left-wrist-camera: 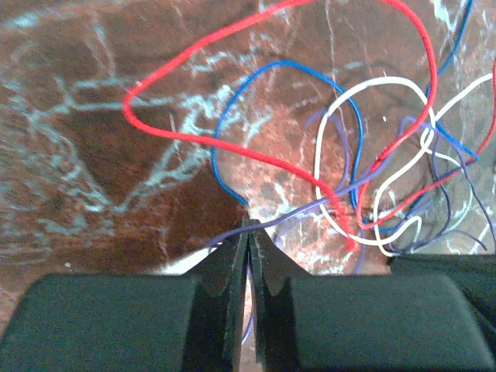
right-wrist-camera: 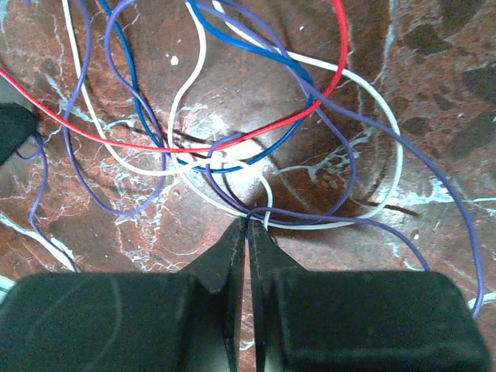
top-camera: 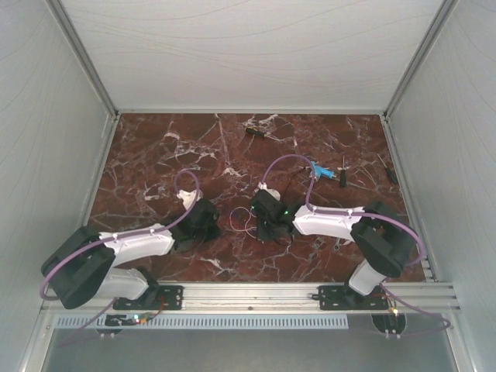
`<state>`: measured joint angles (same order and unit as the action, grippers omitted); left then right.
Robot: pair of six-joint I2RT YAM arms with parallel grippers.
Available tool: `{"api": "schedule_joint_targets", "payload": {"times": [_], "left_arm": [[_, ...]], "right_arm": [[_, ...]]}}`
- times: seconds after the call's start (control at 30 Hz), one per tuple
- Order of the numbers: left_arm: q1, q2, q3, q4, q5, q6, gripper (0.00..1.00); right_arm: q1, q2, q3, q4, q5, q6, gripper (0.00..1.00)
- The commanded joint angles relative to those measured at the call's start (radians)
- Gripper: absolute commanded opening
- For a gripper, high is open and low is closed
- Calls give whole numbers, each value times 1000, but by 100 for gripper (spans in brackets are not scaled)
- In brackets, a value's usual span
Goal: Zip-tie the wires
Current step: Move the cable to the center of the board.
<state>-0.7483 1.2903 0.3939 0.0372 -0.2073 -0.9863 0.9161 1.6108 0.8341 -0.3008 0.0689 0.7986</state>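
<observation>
Nearest the bases, both arms reach inward over the table [top-camera: 155,155] and end facing each other. The left gripper [left-wrist-camera: 248,231] has its jaws pressed together. In its wrist view a thin purple strand crosses right at the tips, and a purple line shows lower down in the slit, so it appears pinched on that strand. The right gripper [right-wrist-camera: 246,222] is likewise closed, with a purple and a white strand meeting at its tips. It looks clamped on at least one of them, though which one I cannot tell.

The wires [top-camera: 242,221] lie between the two grippers, touching both. From the left gripper the tangle fans forward and to the right of its wrist view, as red, blue, white and purple loops. From the right gripper it fans forward and spreads to both sides. In the top view the tangle's long axis runs roughly left to right, along the line joining the tips. Neither arm is nearer, as each sits at one end. In my judgement the next move turns on this: the loops lie loose and wide rather than gathered, so they need drawing into one bundle along that line before a tie can go round.

Farther off, a blue tool [top-camera: 322,172] lies beyond the right arm, and a screwdriver [top-camera: 256,132] lies near the far edge. No tie is clearly visible.
</observation>
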Motion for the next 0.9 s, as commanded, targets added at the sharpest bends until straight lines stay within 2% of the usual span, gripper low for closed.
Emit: {"api": "schedule_joint_targets", "payload": {"times": [0.0, 0.17, 0.33, 0.57, 0.7, 0.87], "left_arm": [[43, 20, 18, -40, -83, 78, 2], [75, 8, 17, -20, -91, 130, 2], [75, -22, 30, -6, -3, 201, 5], [66, -153, 44, -77, 112, 236, 20], [63, -229, 73, -148, 142, 247, 31], [63, -321, 134, -252, 132, 275, 56]], "right_arm": [[-17, 21, -2, -95, 80, -58, 2], [-34, 29, 17, -108, 98, -78, 2], [-36, 12, 45, -118, 60, -122, 2], [-36, -113, 61, -150, -46, -187, 5], [-37, -218, 80, -186, -56, -200, 16], [-75, -287, 157, -233, 20, -221, 45]]}}
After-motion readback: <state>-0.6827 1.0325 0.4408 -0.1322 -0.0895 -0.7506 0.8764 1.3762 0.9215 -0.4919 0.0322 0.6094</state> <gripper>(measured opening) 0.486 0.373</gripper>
